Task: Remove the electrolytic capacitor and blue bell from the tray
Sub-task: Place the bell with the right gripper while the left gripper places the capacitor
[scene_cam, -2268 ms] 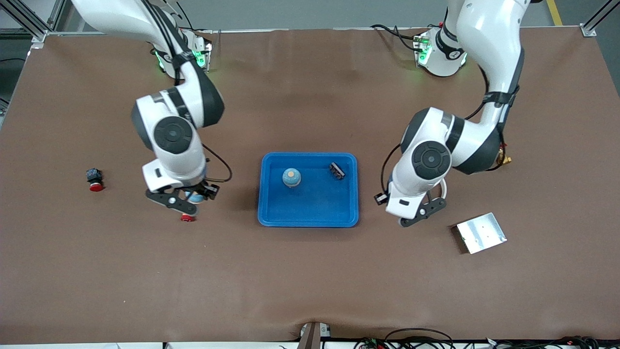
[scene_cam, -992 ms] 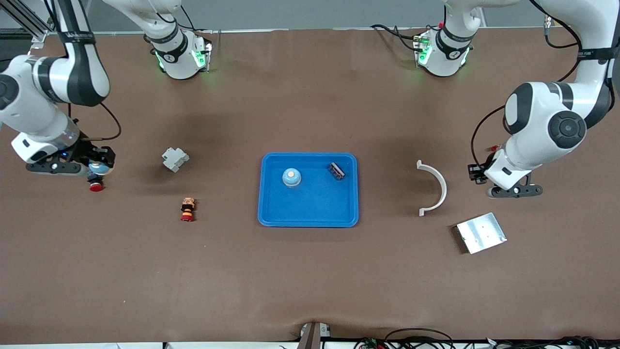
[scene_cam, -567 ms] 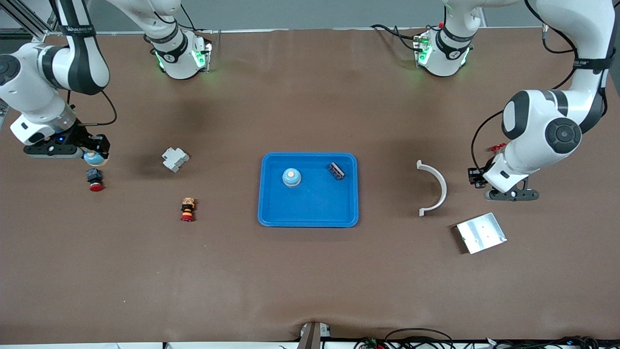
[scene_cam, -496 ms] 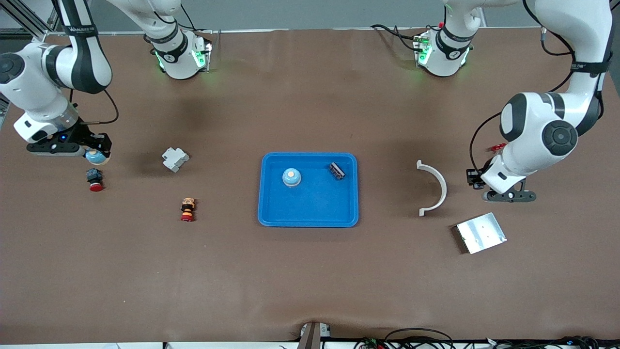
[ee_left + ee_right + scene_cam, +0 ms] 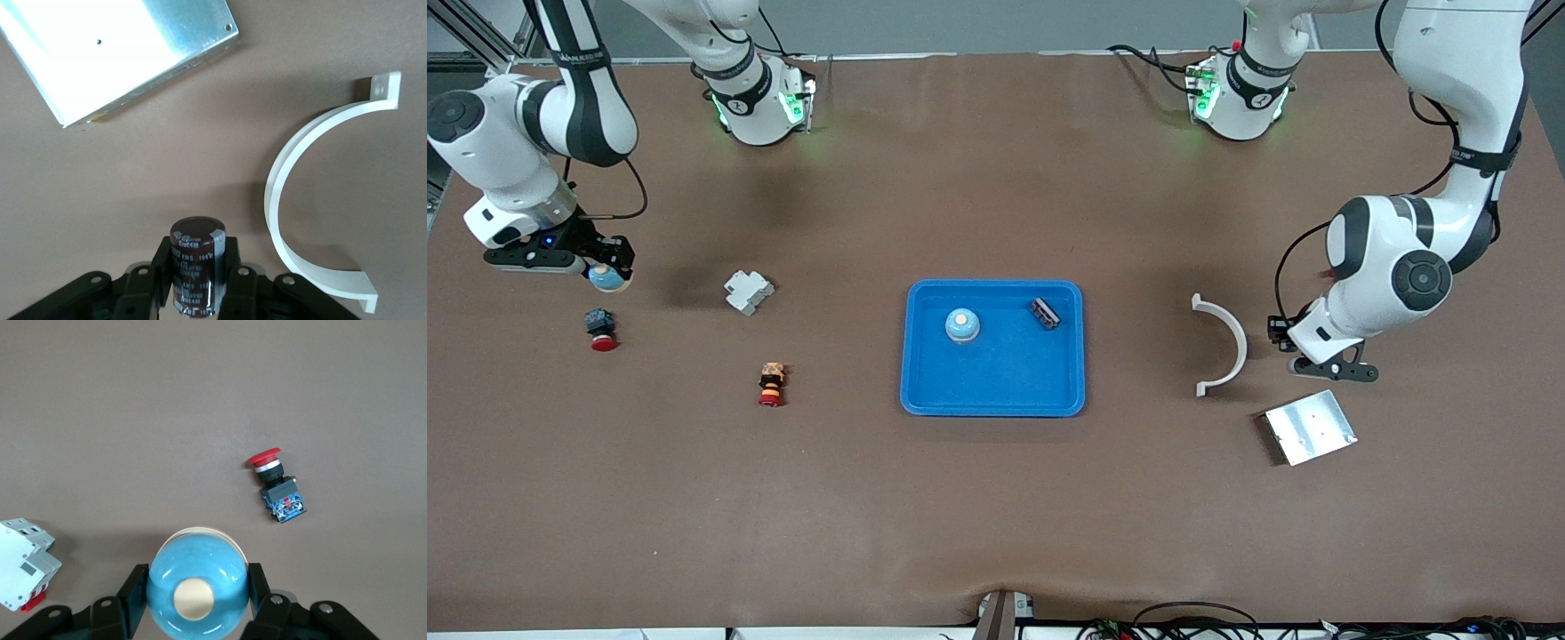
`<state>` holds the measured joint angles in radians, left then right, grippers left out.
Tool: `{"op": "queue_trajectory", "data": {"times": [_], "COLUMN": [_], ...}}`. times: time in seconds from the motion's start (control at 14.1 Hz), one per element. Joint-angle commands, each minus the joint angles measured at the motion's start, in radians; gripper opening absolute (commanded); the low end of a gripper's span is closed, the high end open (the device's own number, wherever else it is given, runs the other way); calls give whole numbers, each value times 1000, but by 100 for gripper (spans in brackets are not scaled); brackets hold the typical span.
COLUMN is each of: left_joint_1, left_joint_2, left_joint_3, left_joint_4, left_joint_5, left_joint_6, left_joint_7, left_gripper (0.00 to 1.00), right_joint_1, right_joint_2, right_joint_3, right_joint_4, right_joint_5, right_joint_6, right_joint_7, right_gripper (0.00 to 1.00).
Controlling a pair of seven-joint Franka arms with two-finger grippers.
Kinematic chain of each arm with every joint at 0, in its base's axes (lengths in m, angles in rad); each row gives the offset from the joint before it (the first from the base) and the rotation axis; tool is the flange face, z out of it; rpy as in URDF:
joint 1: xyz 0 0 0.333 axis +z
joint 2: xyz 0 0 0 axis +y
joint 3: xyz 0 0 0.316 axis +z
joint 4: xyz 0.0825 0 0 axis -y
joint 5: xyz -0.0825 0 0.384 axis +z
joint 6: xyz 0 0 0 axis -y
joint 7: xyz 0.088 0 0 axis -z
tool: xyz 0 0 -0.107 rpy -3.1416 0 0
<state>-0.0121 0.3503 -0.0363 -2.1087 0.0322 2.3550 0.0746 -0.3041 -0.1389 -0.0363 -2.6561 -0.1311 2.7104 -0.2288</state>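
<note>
My right gripper (image 5: 607,269) is shut on a blue bell (image 5: 607,279) with a cream button, held over the table at the right arm's end. In the right wrist view the bell (image 5: 198,583) fills the gap between the right gripper's (image 5: 198,590) fingers. My left gripper (image 5: 1280,334) is shut on a dark brown capacitor (image 5: 197,260), over the table beside the white curved bracket (image 5: 1224,345). The blue tray (image 5: 1005,378) at the table's middle holds another blue bell (image 5: 961,325) and a small dark part (image 5: 1045,313).
A red push button (image 5: 601,329) lies near the held bell. A white breaker (image 5: 748,292) and a small red-and-orange button (image 5: 771,384) lie between it and the tray. A metal plate (image 5: 1310,428) lies nearer the camera than the left gripper.
Both hands have swung out from beside the tray to the table's ends. In the last second the right gripper carried the bell away from the red button, and the left gripper drifted toward the curved bracket.
</note>
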Motion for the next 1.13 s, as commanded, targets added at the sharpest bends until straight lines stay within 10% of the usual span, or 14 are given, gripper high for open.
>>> {"op": "queue_trajectory", "data": {"times": [0.0, 1.06], "left_joint_1": [4, 0], "left_joint_2": [16, 124], "left_joint_3": [-4, -4], "left_joint_4": [12, 32], "left_joint_5": [20, 18], "left_joint_6": [12, 104], "left_joint_7": [28, 60], "left_gripper": [14, 21], "right_joint_1": [-15, 3], "right_joint_2": [-34, 91], "right_joint_3": [1, -45], "right_joint_4": [-71, -85], "right_joint_5": [27, 133], "right_joint_6": [61, 172], "right_joint_7": [-38, -44], "right_gripper": [0, 0]}}
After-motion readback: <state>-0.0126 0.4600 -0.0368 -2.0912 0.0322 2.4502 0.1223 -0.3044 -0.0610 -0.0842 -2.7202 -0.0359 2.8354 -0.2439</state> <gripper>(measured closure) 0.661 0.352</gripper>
